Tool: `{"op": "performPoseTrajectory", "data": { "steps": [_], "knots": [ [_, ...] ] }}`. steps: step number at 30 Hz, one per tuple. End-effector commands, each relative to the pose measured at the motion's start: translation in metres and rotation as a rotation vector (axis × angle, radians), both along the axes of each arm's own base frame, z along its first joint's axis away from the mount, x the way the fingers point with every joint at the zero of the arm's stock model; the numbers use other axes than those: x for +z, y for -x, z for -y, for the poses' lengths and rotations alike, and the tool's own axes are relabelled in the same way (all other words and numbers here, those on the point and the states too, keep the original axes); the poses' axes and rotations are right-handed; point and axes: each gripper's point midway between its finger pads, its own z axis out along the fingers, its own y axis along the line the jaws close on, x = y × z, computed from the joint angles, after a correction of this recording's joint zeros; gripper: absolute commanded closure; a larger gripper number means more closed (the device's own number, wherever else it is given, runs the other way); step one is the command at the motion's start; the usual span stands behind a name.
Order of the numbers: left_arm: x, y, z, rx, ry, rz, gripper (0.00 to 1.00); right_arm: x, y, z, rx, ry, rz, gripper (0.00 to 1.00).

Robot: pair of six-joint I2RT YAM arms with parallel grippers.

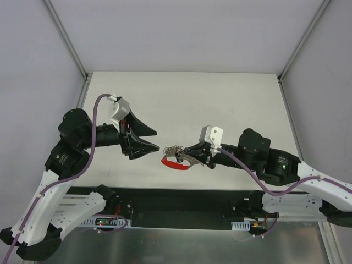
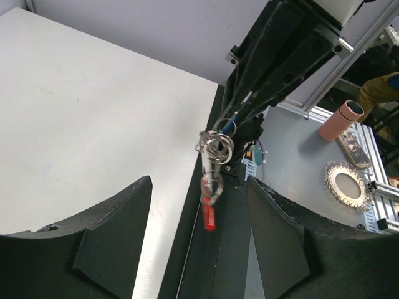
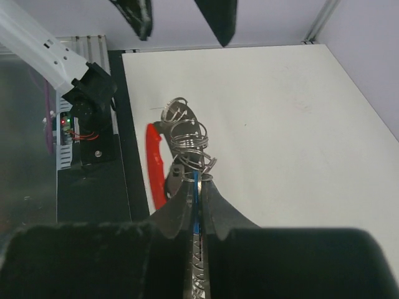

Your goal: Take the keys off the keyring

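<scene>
Gripped tight in the right gripper: the keyring, aloft over the near middle of the table, with the keys bunched at the fingertips and the red handle of the metal clip on the near side. Facing it from the left, the left gripper — released, jaws spread, nothing between them, near the bunch but apart from it.

Judged to be the approach for a pinch on one key. To do it well: bring the left jaws in level, pick a single key at the left of the bunch rather than the wire coils, close only once centred — then work it round the ring against the right gripper's hold. Avoid catching the red handle or two keys together; hard to tell single keys apart here.

Nothing seen between the open jaws and the bunch. Along the near edge, a black base rail; in the left wrist view, a pink cylinder and an ornate round frame off the table, no hindrance.
</scene>
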Motion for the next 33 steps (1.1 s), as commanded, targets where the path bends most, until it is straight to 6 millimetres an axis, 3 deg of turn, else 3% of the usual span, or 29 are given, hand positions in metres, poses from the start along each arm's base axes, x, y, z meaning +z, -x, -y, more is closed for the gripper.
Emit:
{"op": "performPoseTrajectory", "data": {
  "steps": [1,3,5,8,12,18,26,33],
  "knots": [
    [0.004,-0.009,0.006,-0.021,-0.011,0.012,0.39,0.018,0.016,-0.01,0.135,-0.02,0.078,0.99],
    [0.001,-0.016,0.013,-0.042,-0.011,0.0,0.38,0.024,0.02,-0.013,0.163,-0.012,0.075,0.99],
    [-0.001,-0.018,0.019,-0.08,-0.017,-0.032,0.39,0.016,0.02,-0.018,0.178,0.029,0.063,0.99],
    [-0.003,-0.013,0.023,-0.148,-0.007,-0.068,0.4,0.012,0.022,-0.021,0.199,0.065,0.055,0.99],
    [-0.025,-0.002,0.025,-0.228,-0.011,-0.101,0.4,0.008,0.016,-0.02,0.17,0.084,0.074,0.99],
    [-0.04,0.009,0.023,-0.281,-0.001,-0.112,0.41,0.019,0.015,-0.021,0.182,0.068,0.114,0.99],
    [-0.024,0.024,0.022,-0.37,0.104,-0.023,0.44,0.03,0.021,-0.034,0.234,-0.01,0.16,0.99],
    [-0.029,0.024,0.023,-0.354,0.116,-0.027,0.45,0.03,0.016,-0.041,0.214,-0.024,0.158,0.99]
  ]
}}
